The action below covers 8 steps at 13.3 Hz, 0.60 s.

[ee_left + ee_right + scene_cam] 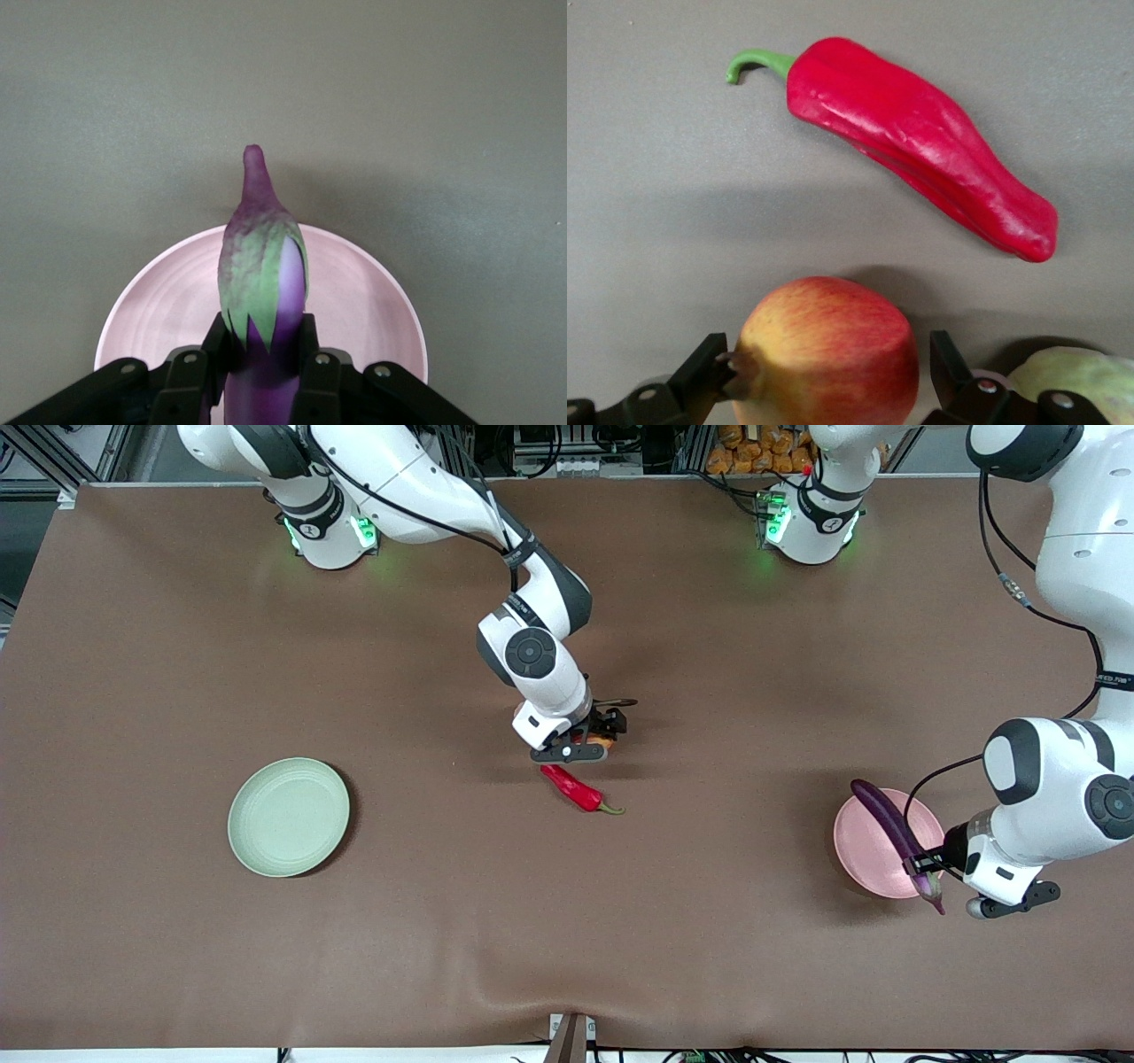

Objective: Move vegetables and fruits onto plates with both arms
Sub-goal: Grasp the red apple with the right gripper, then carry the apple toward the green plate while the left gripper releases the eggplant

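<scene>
Left gripper (257, 372) pinches eggplant (262, 274) near its stem end, over pink plate (372, 301), ready to lower. Right gripper (828, 372), spread, straddles pomegranate (824, 350) on table (443, 939) mid-table, just above chili pepper (921, 142); peach (1081, 381) beside. Green plate (288, 817) waits toward right arm's end.

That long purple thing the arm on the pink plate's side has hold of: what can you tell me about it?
It is an eggplant: long, slender, glossy dark purple, with a green leafy cap and a thin curved purplish stem. It looks smooth and plastic-like. The left gripper is shut on it just below the cap, a black finger on each side, and holds it over the pink plate. Whether its other end touches the plate cannot be told.
</scene>
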{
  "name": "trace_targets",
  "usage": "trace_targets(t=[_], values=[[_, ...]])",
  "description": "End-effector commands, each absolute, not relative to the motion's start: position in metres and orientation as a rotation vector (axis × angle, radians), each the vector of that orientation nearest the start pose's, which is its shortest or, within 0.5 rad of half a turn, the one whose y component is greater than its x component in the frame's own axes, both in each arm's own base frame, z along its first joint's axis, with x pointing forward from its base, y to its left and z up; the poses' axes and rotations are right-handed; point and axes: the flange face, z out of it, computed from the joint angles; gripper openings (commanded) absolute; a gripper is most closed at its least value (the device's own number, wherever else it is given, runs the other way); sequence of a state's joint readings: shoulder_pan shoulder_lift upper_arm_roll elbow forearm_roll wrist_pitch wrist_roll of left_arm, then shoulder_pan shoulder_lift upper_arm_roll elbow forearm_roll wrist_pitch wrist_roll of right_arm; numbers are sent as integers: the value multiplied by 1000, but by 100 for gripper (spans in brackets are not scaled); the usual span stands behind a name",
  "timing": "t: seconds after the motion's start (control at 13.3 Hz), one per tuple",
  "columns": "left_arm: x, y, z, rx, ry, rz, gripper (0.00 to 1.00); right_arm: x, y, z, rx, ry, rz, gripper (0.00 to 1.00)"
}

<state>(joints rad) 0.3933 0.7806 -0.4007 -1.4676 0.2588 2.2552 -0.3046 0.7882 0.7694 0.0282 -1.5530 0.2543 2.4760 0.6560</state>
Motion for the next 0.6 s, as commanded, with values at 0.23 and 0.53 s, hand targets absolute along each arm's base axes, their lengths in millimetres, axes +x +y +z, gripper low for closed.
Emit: trace_targets(t=[0.23,0.53], values=[[727,58,245,-3187,-372,-122,13,494,532,212,-2886,50,-24,74],[726,57,240,-3190,-377,-110,70,523,507,230,-2873,113,-45,61]])
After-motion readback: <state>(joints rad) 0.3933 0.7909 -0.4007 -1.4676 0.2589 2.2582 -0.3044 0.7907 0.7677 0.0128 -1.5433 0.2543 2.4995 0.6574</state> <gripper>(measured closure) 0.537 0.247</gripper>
